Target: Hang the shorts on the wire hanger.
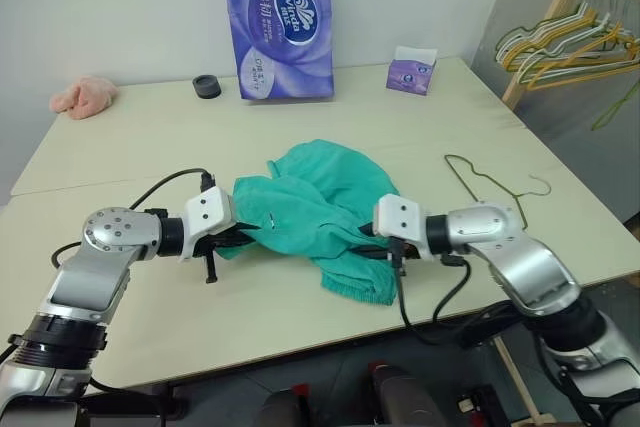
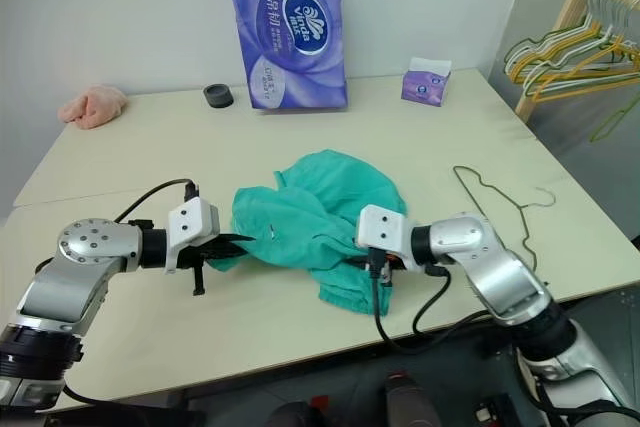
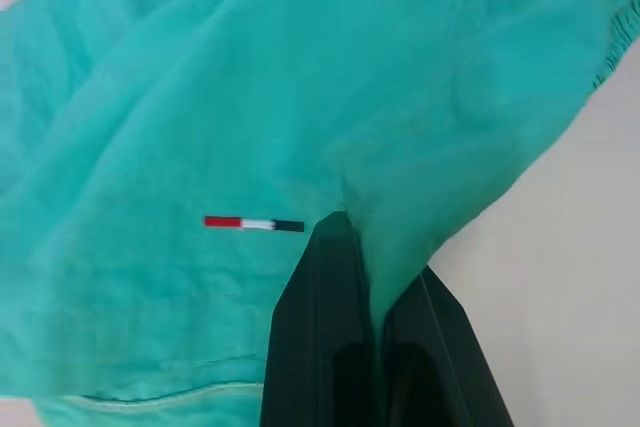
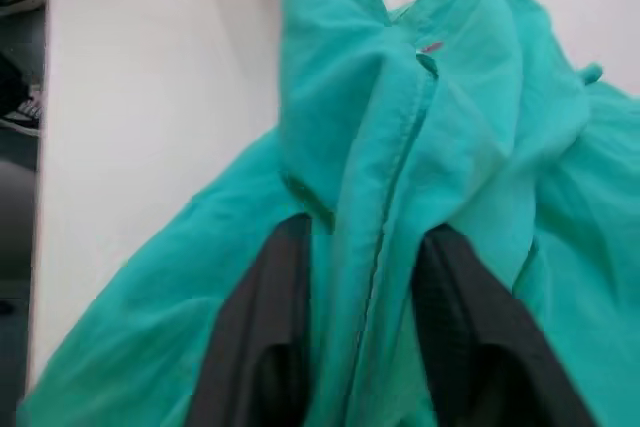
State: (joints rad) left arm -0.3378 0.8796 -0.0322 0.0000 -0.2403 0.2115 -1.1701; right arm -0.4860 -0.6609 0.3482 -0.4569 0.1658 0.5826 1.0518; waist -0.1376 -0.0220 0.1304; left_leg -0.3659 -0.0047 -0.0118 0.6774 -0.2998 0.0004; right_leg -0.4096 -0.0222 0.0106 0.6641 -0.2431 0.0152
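The teal-green shorts (image 1: 320,197) lie crumpled in the middle of the table (image 1: 120,162), partly lifted between my two grippers. My left gripper (image 1: 240,239) is shut on the shorts' left edge; in the left wrist view its fingertips (image 3: 340,247) pinch a fold beside a small red, white and black tag (image 3: 253,222). My right gripper (image 1: 368,237) is at the shorts' right side. In the right wrist view its fingers (image 4: 270,287) stand apart with a ridge of the shorts (image 4: 400,137) running between them. The thin wire hanger (image 1: 486,179) lies flat on the table beyond my right arm.
At the table's far edge stand a purple tissue pack (image 1: 280,22), a small black round object (image 1: 207,86) and a small purple tissue box (image 1: 412,72). A pink cloth (image 1: 83,95) lies far left. A rack of hangers (image 1: 580,32) stands beyond the table's right side.
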